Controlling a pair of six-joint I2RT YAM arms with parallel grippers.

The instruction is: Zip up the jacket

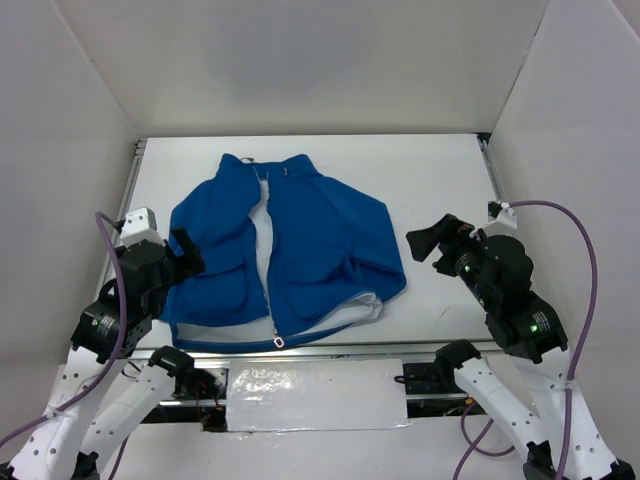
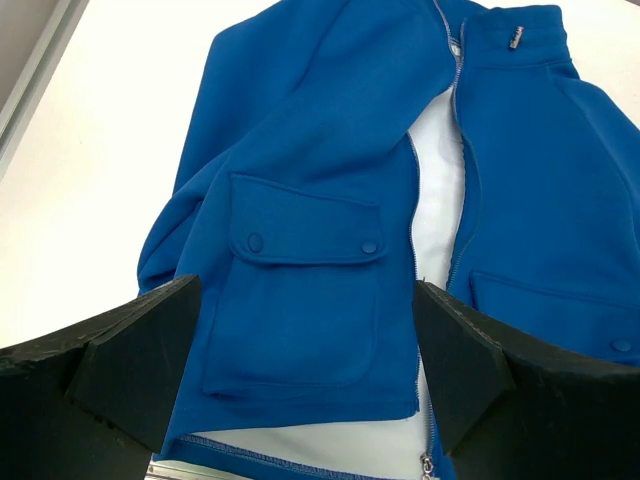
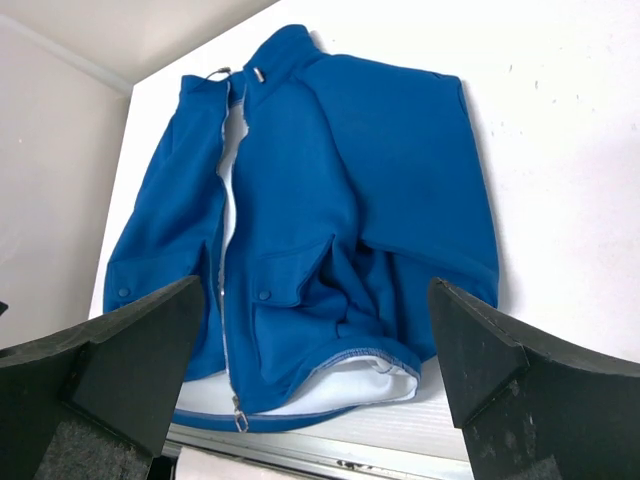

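Work on the zip has not started, as far as I can tell. The jacket lies flat on the bench, front side up. Its collar is on the far side and its bottom edge is close to the arms. The two front halves are apart almost all the way up, and the pale lining shows in the gap between them. The little slider sits right down at the bottom edge, where the two sides meet, so it looks like the ends are already joined there. I cannot be sure, because it is very small. One bottom corner on the right is turned up and shows more pale cloth. The left tool is just at the left side of the jacket, above the pocket, with its two fingers spread wide and nothing between them. The right tool is off to the right, apart from the jacket, and it too is spread wide and holds nothing. So nearly all the job is left. I think one tool must hold the bottom edge down, and the other must take the slider and pull it all the way up to the collar.
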